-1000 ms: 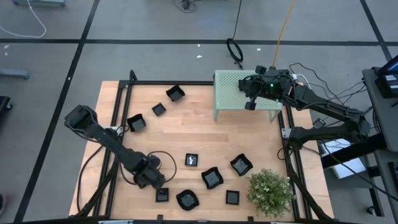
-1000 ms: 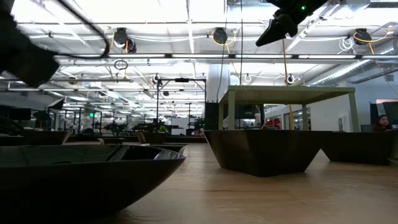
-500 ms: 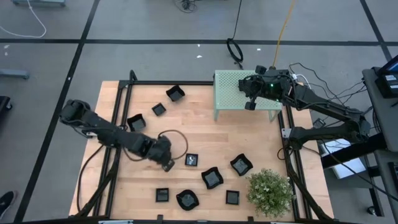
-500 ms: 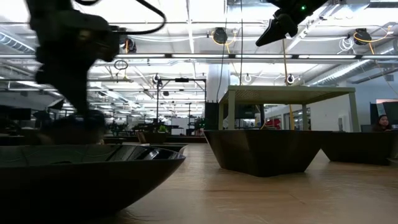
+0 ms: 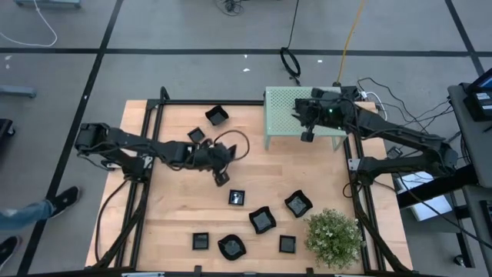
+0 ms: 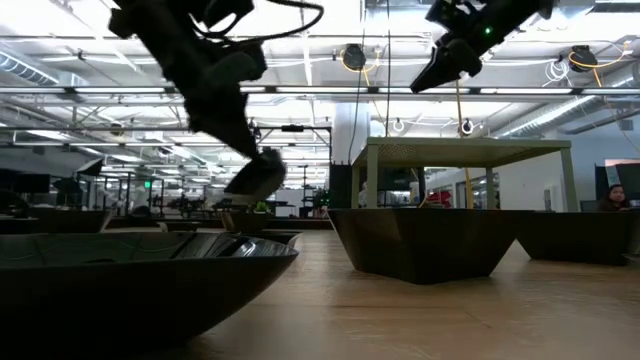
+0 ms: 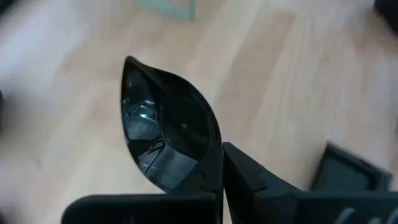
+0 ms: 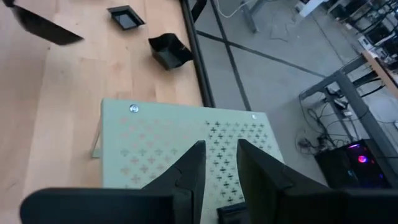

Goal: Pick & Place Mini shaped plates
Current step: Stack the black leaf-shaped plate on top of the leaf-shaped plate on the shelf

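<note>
Glossy black mini plates (image 5: 262, 220) scattered on table; one (image 7: 166, 137) lifted, tilted.

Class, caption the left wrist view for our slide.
Left claw shut on a glossy black plate above the wooden table.

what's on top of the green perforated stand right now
A black plate partly shows on the pale green stand; the right tool hangs above it, empty. The arm covers part of its top in the high view, so that patch goes unseen.

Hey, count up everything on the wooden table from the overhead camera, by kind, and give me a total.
Glossy black mini plates: 9 in view, one of them held in the left gripper
Pale green perforated stand: 1
Small green bushy plant: 1
Total: 11; the left arm may hide more.
</note>
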